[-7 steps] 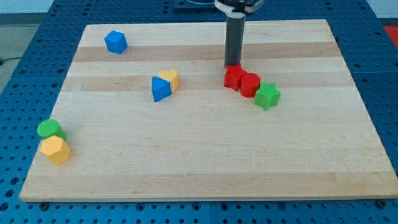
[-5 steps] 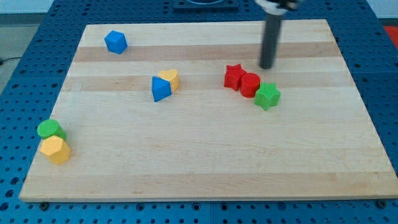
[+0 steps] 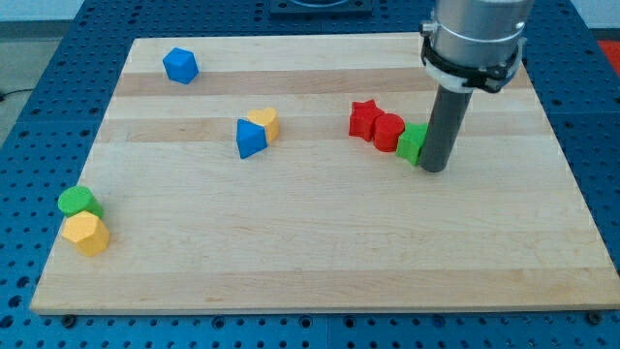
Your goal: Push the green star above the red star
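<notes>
The green star (image 3: 412, 142) lies right of the board's middle, partly hidden behind my rod. It touches a red cylinder (image 3: 388, 131), which touches the red star (image 3: 364, 118) up and to the left. My tip (image 3: 435, 170) rests on the board at the green star's lower right side, touching or nearly touching it. The green star sits lower and to the right of the red star.
A blue triangular block (image 3: 250, 140) and a yellow heart (image 3: 264, 122) sit together left of centre. A blue block (image 3: 180, 65) lies at the top left. A green cylinder (image 3: 77, 202) and a yellow hexagon (image 3: 86, 234) sit at the bottom left of the wooden board (image 3: 310, 252).
My tip has moved from just above the red star to the right, then down to the green star's lower right side. The green star has shifted slightly up; the other blocks have not visibly moved.
</notes>
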Robot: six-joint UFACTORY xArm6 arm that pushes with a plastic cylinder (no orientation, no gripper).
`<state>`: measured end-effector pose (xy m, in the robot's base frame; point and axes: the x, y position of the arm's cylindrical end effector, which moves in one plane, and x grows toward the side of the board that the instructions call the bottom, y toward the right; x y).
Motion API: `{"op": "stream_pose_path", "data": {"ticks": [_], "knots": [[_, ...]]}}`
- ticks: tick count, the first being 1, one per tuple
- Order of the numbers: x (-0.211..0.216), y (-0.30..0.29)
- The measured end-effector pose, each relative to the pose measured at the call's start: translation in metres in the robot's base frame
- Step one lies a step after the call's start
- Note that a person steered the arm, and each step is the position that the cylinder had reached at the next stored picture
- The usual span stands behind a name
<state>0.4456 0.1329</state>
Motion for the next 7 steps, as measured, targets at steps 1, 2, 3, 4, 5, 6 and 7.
{"op": "stream_pose_path", "data": {"ticks": [1,2,3,4,5,6,7], "knots": [[-0.013,0.000],[-0.025,0.000],[-0.052,-0.008],[-0.087,-0.014],[-0.117,-0.025],[-0.076,0.016],[-0.029,-0.022]]}}
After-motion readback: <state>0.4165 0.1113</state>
